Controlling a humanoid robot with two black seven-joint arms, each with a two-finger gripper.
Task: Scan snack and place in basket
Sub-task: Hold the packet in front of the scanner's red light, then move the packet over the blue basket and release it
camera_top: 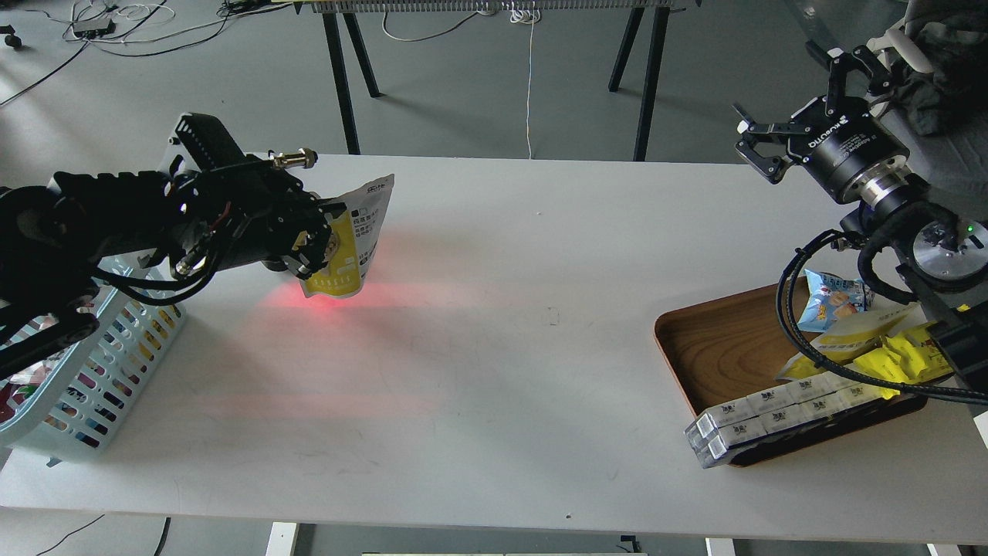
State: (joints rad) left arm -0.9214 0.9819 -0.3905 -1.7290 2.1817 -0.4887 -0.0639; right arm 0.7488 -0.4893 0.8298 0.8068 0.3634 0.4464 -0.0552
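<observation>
A white desk (494,347) spreads before me. The light blue basket (93,371) sits at its left edge, just below and left of my left hand (320,243), which grips the snack (359,239) upright above red scanner light. My right hand (760,150) hangs spread and empty, far off.

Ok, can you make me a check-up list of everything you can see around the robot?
Surface: white table, red glow under the snack.
Job's things: snack held up off the table, white printed back showing; basket at the table's left edge, packets inside.
Clutter: wooden tray on the right with a blue packet, yellow packets and white boxes.
Grippers: left gripper shut on the snack; right gripper open, empty, raised.
Cables: black cables looping off the right arm; floor cords behind.
Surroundings: grey floor, black table legs.
</observation>
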